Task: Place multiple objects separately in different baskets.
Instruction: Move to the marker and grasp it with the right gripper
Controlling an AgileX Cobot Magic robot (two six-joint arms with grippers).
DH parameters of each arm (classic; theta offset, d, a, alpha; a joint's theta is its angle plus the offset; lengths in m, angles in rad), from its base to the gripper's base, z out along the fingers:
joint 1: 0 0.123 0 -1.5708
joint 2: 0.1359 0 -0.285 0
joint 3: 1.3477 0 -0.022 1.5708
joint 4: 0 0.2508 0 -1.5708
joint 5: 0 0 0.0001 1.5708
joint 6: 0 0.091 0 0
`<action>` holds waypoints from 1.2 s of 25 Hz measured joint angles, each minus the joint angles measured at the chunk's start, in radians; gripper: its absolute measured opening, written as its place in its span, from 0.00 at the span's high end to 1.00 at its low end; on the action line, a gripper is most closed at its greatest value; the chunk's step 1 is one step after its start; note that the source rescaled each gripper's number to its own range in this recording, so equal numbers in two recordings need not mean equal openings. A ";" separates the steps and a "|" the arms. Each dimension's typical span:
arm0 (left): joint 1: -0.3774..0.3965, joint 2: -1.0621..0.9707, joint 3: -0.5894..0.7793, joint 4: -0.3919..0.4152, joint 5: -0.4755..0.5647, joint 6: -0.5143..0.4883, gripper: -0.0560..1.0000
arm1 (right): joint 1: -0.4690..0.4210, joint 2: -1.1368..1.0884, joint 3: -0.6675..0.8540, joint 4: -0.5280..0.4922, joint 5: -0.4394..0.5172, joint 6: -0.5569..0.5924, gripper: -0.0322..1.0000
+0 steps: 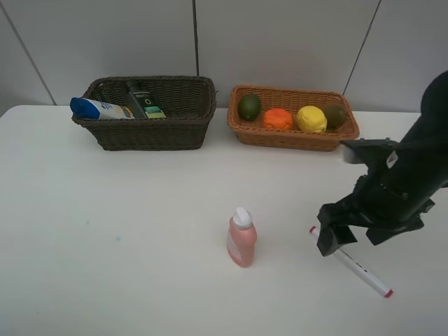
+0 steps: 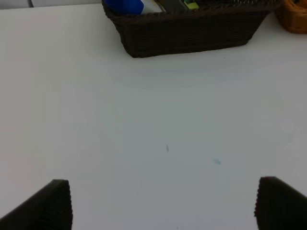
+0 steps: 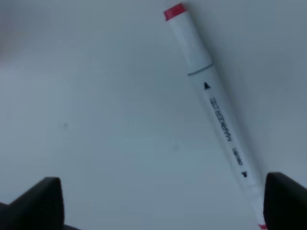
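Observation:
The dark brown basket at the back left holds the blue-capped white bottle and the black-green pump bottle. The light orange-tan basket to its right holds the lime, orange, lemon and kiwi. The small pink bottle stands upright mid-table. The white red-tipped marker lies on the table at the right. My right gripper hovers open just above it; the marker lies ahead of the fingers. My left gripper is open and empty over bare table.
The white table runs to a grey panelled wall at the back. In the left wrist view the dark basket is far ahead, with a corner of the orange-tan basket beside it. The left arm is out of the exterior high view.

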 joint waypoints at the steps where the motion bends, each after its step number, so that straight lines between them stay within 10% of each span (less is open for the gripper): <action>1: 0.000 0.000 0.000 0.000 0.000 0.000 0.00 | 0.014 0.000 0.015 -0.003 -0.032 0.000 0.02; 23: 0.000 0.000 0.000 0.000 -0.001 0.000 0.00 | 0.002 0.300 0.046 -0.187 -0.312 0.019 0.03; 27: 0.000 0.000 0.000 0.000 -0.001 0.000 0.00 | 0.002 0.307 0.044 -0.211 -0.309 0.021 0.19; 30: 0.000 0.000 0.000 0.000 -0.001 0.000 0.00 | 0.001 0.307 0.043 -0.220 -0.310 0.021 0.53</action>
